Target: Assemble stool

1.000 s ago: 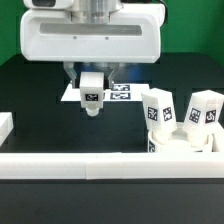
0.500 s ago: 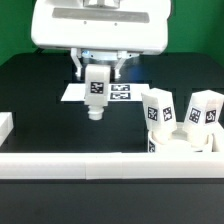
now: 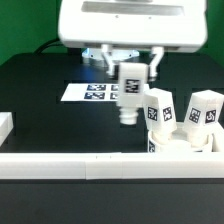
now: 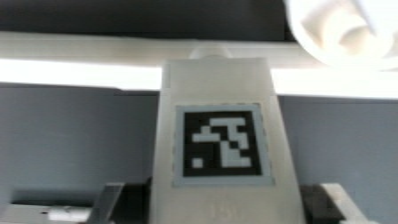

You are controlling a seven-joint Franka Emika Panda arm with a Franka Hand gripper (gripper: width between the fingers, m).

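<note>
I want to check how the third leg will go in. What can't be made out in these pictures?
- Seat: exterior view, mostly hidden behind the front rail and two standing legs; free recess unseen.
- Held leg: wrist view, its far end is blurred.

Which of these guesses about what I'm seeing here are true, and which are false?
1. The jaws hold a white leg with a black-and-white tag on it. True.
2. That leg rests flat on the black table. False: it hangs upright in the air, clear of the table.
3. Two other tagged legs already stand on the round seat at the exterior view's right. True.
4. The marker board is being carried by the arm. False: it lies flat on the table behind the held leg.
5. The held leg is already joined to the seat. False: it hangs beside the seat, apart from it.
</note>
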